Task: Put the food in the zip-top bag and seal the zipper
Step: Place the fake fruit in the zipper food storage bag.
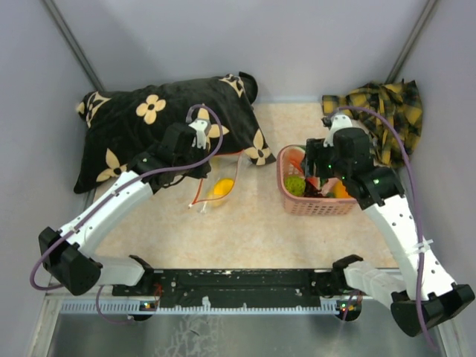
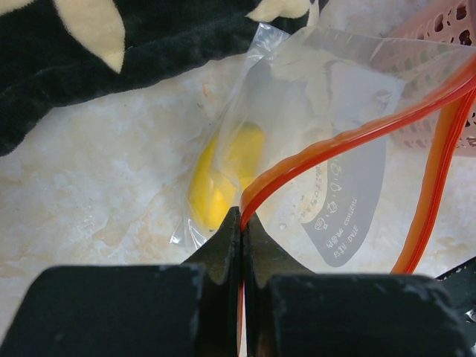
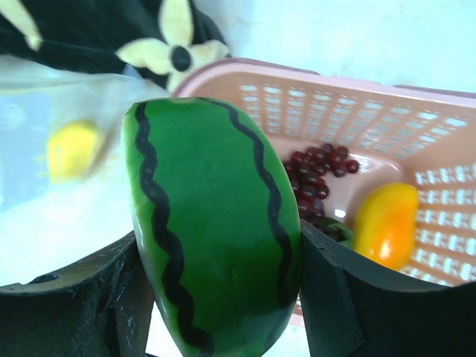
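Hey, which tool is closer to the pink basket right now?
Right. The right tool hovers over the basket, gripping a toy watermelon; the left tool is off to the basket's left, pinching the red strip of the bag.

Beige, marbled counter (image 1: 245, 230). Carries in the far left corner a black cushion (image 1: 163, 126) with cream flower print, lying flat. Carries in the far right corner a crumpled yellow-and-black plaid cloth (image 1: 387, 111). Holds a pink lattice basket (image 1: 320, 207) right of centre, just beside the cloth. Between cushion and basket: clear zip-top bag (image 1: 227, 175), lower end resting on the surface, close against the cushion's edge, yellow piece (image 1: 220, 187) inside.
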Action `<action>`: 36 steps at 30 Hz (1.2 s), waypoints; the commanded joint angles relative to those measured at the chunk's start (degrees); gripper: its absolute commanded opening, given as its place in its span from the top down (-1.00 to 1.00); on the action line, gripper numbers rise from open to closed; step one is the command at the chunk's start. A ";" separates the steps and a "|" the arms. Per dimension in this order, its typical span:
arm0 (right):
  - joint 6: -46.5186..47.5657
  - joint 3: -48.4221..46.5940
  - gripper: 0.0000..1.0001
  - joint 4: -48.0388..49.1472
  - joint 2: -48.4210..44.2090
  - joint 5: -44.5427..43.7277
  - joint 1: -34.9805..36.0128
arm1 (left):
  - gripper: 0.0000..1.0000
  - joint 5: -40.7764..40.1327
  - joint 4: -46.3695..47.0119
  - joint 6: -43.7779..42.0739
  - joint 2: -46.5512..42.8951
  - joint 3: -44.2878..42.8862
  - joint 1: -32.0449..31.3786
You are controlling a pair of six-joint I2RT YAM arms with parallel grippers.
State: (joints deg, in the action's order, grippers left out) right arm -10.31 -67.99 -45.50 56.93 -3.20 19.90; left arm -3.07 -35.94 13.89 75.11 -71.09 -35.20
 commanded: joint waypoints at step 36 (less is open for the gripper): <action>-23.37 -10.61 0.86 -6.67 11.31 2.85 21.76 | 1.00 -23.21 -5.68 21.75 9.03 -13.98 -16.30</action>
State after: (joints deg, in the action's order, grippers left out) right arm -32.82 -78.08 -49.98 67.53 2.55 41.15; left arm -22.31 -40.53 35.11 83.64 -82.08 -50.89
